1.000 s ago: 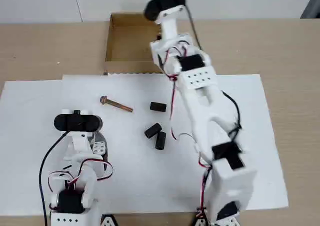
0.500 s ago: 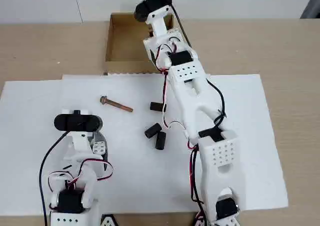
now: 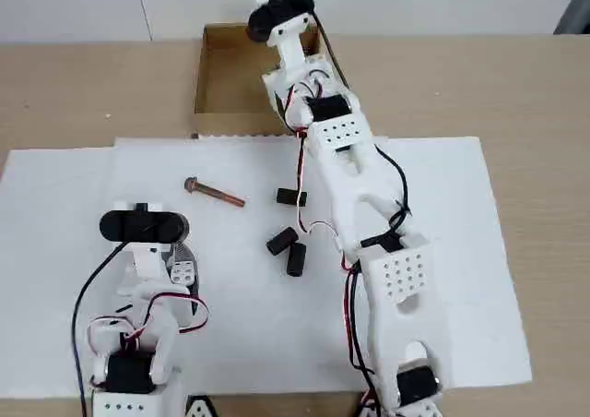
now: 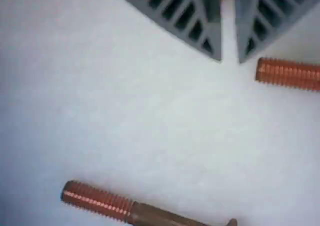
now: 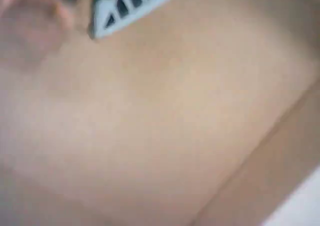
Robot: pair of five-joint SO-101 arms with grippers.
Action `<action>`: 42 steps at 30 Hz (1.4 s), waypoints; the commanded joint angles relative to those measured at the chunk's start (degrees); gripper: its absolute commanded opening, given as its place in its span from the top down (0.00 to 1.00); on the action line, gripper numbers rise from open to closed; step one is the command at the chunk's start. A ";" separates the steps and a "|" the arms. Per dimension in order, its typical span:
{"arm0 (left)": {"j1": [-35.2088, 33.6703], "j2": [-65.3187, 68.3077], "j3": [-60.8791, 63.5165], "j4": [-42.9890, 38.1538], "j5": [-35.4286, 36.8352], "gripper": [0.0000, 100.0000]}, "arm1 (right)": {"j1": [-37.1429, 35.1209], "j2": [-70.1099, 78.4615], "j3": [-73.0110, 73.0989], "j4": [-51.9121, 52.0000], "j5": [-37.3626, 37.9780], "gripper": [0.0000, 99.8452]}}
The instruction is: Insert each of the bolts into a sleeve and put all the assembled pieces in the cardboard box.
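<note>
Where left jaws hover, bolt (image 4: 287,74) lies beside, apparently apart.

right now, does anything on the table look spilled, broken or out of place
Nothing stands out. A bolt lies bare and slanted on the white paper, with three black sleeves loose beside it. None looks damaged. That is just unfinished work.

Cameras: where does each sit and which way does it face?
High view: fixed overhead, facing down on paper, bolt, sleeves, cardboard box; left arm, right arm show.
Left wrist view: on left arm, facing down at paper, bolts; left hand shows.
Right wrist view: on right arm, facing into cardboard box; right hand shows.
High and right wrist share the cardboard box.
</note>
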State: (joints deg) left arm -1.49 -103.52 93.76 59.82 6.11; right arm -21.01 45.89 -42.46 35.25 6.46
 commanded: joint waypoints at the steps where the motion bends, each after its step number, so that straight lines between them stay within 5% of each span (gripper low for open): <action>1: -0.26 -0.62 -0.13 0.09 -0.09 0.99 | -0.22 -1.54 -3.08 -0.04 0.53 0.81; 7: -0.26 -0.62 -0.13 0.09 -0.09 0.99 | 0.04 -4.79 -3.08 2.07 0.35 0.82; 16: -0.26 -0.62 -0.13 0.09 -0.09 0.99 | -0.22 -11.30 -3.08 12.18 0.35 1.00; 31: -0.26 -0.62 -0.13 0.09 -0.09 0.99 | -1.98 -25.54 -3.08 45.93 0.44 1.00; 42: -0.26 -0.62 -0.13 0.09 -0.09 0.99 | -1.89 -28.35 -3.08 61.14 0.53 0.99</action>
State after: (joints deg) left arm -1.49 -103.52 93.76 59.82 6.11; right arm -22.95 21.27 -42.73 94.86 6.46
